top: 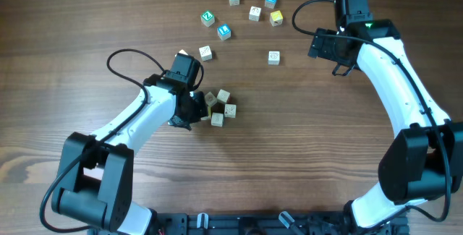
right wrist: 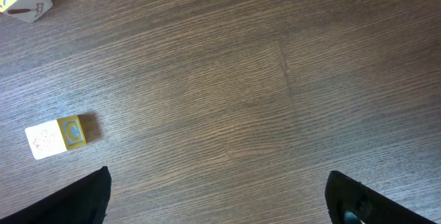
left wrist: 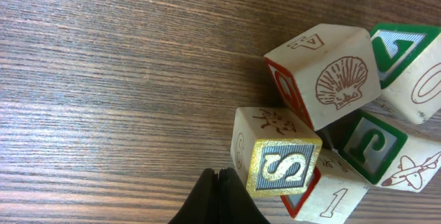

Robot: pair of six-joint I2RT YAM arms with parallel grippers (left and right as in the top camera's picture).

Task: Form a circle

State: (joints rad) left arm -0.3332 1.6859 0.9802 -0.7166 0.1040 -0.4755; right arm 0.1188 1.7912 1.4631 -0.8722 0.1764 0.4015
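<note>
While the circle [top: 220,108] of wooden cubes is bunched at mid-frame, the left gripper [left wrist: 219,184] is seen pressed together beside it, the right gripper [right wrist: 219,200] spread wide at upper right. Light, hard and slick, each cube is judged best pinched across opposite flat faces.

Your worktop [left wrist: 103,79] is dark wood, matt, with fine visible grain. The circle [left wrist: 331,79] is smooth painted wooden cubes, cream faces with printed outlines; one S face has a grainy gold border. The left arm [top: 134,119] shell looks like smooth white plastic.
</note>
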